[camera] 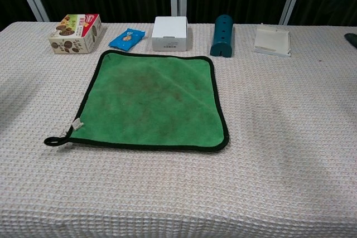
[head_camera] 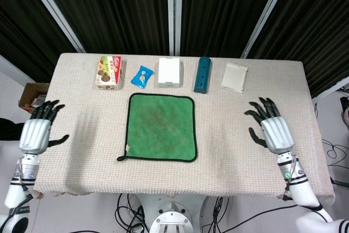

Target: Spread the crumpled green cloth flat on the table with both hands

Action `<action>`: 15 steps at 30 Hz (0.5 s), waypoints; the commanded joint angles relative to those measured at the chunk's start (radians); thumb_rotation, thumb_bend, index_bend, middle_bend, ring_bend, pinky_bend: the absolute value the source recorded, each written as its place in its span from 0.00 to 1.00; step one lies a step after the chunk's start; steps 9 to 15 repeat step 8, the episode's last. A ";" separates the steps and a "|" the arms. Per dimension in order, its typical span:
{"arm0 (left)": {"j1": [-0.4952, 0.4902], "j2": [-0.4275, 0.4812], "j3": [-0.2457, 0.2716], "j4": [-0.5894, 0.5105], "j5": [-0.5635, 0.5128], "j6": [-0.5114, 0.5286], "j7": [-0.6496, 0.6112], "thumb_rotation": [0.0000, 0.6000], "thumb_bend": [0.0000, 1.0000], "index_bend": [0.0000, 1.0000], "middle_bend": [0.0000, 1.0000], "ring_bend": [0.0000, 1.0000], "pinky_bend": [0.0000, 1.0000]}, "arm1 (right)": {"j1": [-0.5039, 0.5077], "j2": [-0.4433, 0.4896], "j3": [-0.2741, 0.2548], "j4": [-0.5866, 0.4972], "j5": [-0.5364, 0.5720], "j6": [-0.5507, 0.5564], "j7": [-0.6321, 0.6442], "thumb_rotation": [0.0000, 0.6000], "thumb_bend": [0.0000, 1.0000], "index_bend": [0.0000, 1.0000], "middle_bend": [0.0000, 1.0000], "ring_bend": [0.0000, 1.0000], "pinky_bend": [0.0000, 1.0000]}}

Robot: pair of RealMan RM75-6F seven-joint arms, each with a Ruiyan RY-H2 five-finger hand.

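A rectangular table covered in beige waffle-textured fabric [head_camera: 262, 173] is seen. A square green cloth with black edging [head_camera: 161, 126] is laid flat at its middle. Along the far edge are lined up a printed snack box [head_camera: 109, 71], a blue wrapped packet [head_camera: 142, 76], a white box [head_camera: 169, 72], a teal cylindrical holder [head_camera: 202, 73] and a flat cream-coloured packet [head_camera: 234, 77].

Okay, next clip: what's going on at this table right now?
The green cloth lies spread flat on the table, its hanging loop sticking out at the near left corner. Neither robot hand touches it: the left robot hand is at the table's left edge and the right robot hand is over its right side, both with fingers apart and holding nothing. The spreading looks done.
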 commanded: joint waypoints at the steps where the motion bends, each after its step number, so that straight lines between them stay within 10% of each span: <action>1: 0.053 0.065 0.003 -0.053 -0.022 0.022 0.007 1.00 0.11 0.19 0.12 0.08 0.16 | -0.087 0.071 -0.020 0.000 0.008 0.060 0.142 1.00 0.36 0.30 0.15 0.00 0.02; 15: 0.173 0.114 0.065 -0.131 0.056 0.153 -0.033 1.00 0.11 0.19 0.12 0.08 0.16 | -0.222 0.111 -0.083 0.063 -0.078 0.193 0.311 1.00 0.35 0.30 0.15 0.00 0.02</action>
